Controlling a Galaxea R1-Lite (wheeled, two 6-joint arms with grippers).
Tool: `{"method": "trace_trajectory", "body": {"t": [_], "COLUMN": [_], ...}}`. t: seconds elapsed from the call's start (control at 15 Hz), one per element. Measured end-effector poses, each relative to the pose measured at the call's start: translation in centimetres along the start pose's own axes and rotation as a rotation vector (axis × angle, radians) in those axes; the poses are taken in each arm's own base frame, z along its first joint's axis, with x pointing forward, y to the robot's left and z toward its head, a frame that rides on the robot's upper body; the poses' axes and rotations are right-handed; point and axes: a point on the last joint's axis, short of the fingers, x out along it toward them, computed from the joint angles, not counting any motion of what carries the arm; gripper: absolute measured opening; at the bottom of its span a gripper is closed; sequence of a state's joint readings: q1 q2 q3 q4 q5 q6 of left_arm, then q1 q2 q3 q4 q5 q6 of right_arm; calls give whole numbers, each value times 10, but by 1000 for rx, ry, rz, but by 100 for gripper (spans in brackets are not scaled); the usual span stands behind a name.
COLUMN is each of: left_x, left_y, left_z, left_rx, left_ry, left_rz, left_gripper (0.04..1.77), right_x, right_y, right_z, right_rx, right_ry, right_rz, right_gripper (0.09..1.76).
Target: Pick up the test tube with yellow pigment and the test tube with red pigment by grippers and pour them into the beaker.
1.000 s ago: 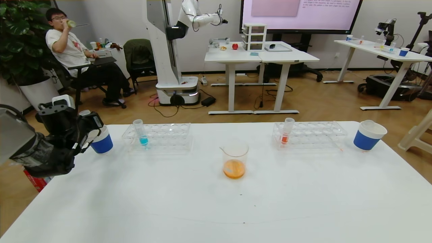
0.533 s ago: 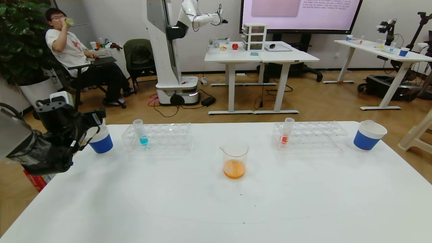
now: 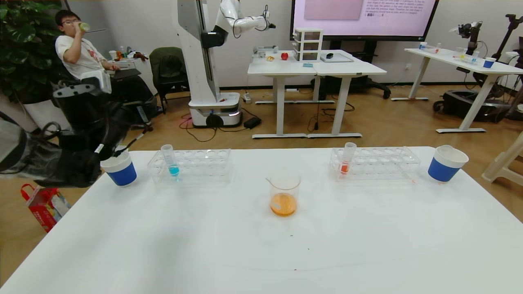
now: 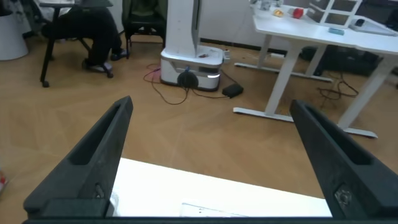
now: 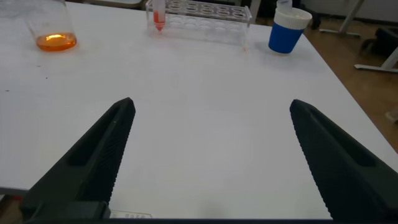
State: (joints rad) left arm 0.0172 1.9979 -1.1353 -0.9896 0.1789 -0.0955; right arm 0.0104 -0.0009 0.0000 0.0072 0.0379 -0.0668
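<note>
The beaker (image 3: pixel 284 196) stands mid-table with orange liquid in its bottom; it also shows in the right wrist view (image 5: pixel 53 28). One test tube with red pigment (image 3: pixel 346 160) stands upright in the right rack (image 3: pixel 380 163), and shows in the right wrist view (image 5: pixel 158 15). The test tube with yellow pigment is not in view. My left gripper (image 3: pixel 137 118) hangs open and empty above the table's far left corner, over the left blue cup (image 3: pixel 119 169); its jaws (image 4: pixel 211 155) are wide apart. My right gripper (image 5: pixel 211 106) is open and empty low over the near right of the table.
A tube with blue liquid (image 3: pixel 172 161) stands in the left rack (image 3: pixel 196 163). A second blue cup (image 3: pixel 445 164) stands at the far right. A red bag (image 3: pixel 45 204) lies on the floor left of the table. A person sits at the back left.
My left arm has risen and swung back from beside the left blue cup to above it. The tubes, racks and beaker have not moved.
</note>
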Motion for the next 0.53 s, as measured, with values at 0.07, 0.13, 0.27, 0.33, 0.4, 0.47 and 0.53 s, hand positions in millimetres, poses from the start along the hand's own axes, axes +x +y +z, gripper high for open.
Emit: {"method": "trace_trajectory", "body": {"t": [0.07, 0.13, 0.27, 0.33, 0.4, 0.47, 0.53], "left_x": [-8, -17, -41, -55, -71, -89, -109], "left_y": [-6, -11, -14, -14, -13, -12, -10], "left_z": [10, 21, 45, 57, 69, 81, 93], "left_rx": [-3, -6, -11, -12, -12, -12, -5], "left_ry": [-4, -11, -29, -36, -38, -40, -44], "left_rz": [-16, -32, -57, -67, -74, -82, -89], "left_gripper": [175, 175, 175, 175, 175, 175, 175], "right_x": [0, 0, 0, 0, 0, 0, 0], "right_y": [0, 0, 0, 0, 0, 0, 0], "right_z": [0, 0, 0, 0, 0, 0, 0], "right_rx": [0, 0, 0, 0, 0, 0, 0], "right_ry": [0, 0, 0, 0, 0, 0, 1], "right_rz": [0, 0, 0, 0, 0, 0, 0], "right_gripper": [174, 174, 174, 174, 174, 174, 174]}}
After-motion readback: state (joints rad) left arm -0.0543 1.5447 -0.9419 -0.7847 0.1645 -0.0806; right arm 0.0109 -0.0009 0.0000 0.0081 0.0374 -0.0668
